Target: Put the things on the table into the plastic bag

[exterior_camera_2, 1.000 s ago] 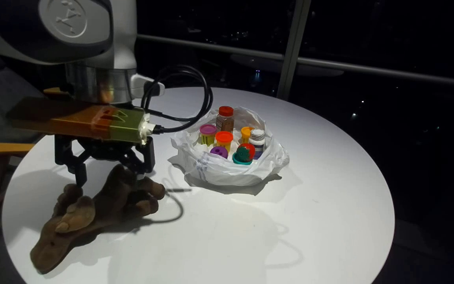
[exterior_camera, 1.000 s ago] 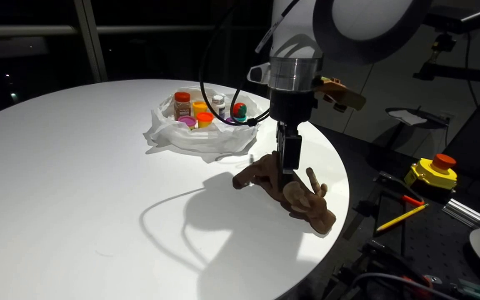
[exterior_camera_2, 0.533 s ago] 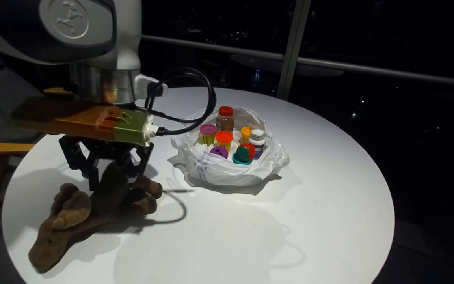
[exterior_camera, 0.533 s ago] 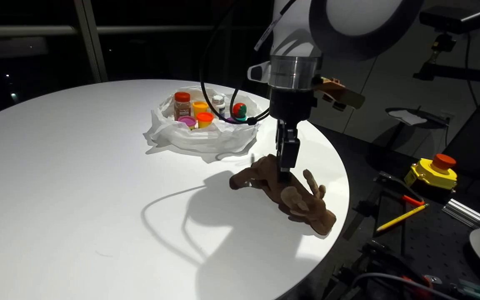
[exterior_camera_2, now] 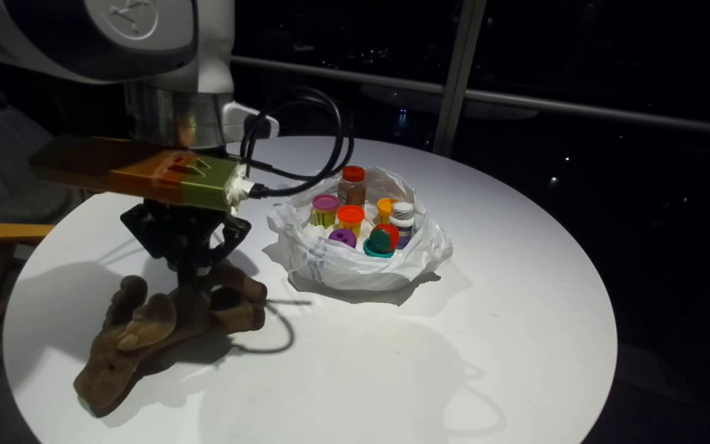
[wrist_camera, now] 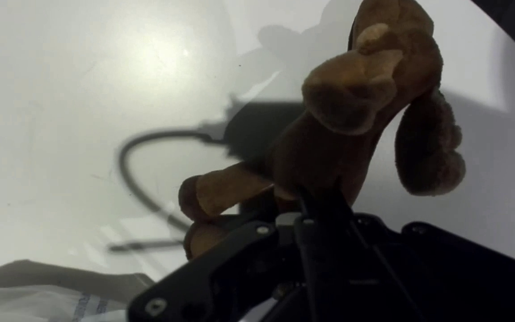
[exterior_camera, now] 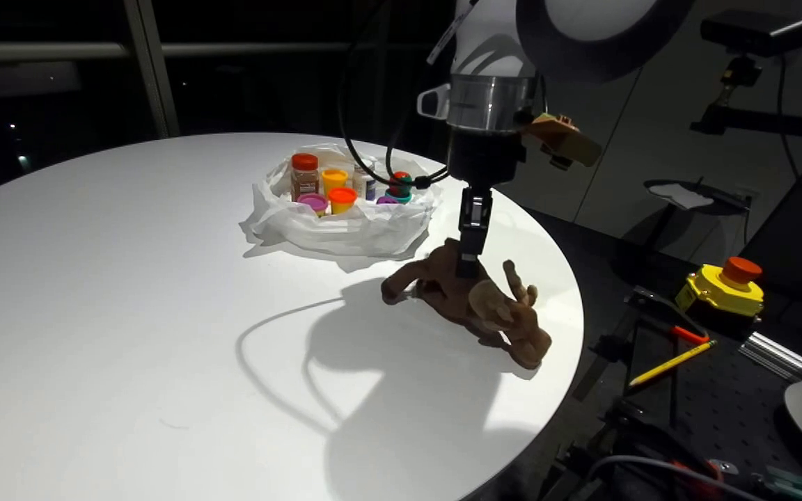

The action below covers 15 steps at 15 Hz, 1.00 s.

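Wrist view: one plush toy (wrist_camera: 329, 145), on or just above the table (wrist_camera: 74, 116), outside the plastic bag (wrist_camera: 29, 303); my gripper (wrist_camera: 321, 191) closed, pinching its back. Likely light, soft, not fragile; best held mid-body.

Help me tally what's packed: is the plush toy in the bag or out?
Out: in both exterior views, tabletop shows between the plush toy and the bag.

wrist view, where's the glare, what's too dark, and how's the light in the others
Wrist view: pale glare on the table, left of the toy; the gripper is nearly black where it meets the toy. In an exterior view, a broad shadow crosses the table beside the toy; in both exterior views, the windows are near black.
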Motion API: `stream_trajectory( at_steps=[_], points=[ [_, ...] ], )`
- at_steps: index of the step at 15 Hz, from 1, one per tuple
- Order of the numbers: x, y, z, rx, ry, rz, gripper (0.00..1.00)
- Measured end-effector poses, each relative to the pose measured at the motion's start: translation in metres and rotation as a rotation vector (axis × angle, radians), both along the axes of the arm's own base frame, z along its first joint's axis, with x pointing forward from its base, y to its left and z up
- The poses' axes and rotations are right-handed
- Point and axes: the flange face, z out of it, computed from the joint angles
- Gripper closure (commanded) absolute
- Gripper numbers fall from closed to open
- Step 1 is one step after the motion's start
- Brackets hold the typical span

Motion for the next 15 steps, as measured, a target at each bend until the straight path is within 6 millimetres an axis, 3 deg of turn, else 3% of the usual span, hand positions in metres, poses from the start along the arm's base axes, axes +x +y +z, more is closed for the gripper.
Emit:
stream_trajectory(
  at_steps=[3, 6, 8, 10, 12, 15],
  points=[
    [0.01, 0.011, 0.045, -0.104, -0.081, -0.024, 0.98],
    [0.026, 0.035, 0.114, -0.224, -0.216, -0.041, 0.98],
    [0.042, 0.049, 0.157, -0.3, -0.319, -0.047, 0.98],
    [0.063, 0.057, 0.186, -0.376, -0.422, -0.053, 0.98],
    [0.088, 0.057, 0.198, -0.458, -0.516, -0.063, 0.98],
    [0.129, 0.047, 0.179, -0.592, -0.613, -0.1, 0.98]
  ],
)
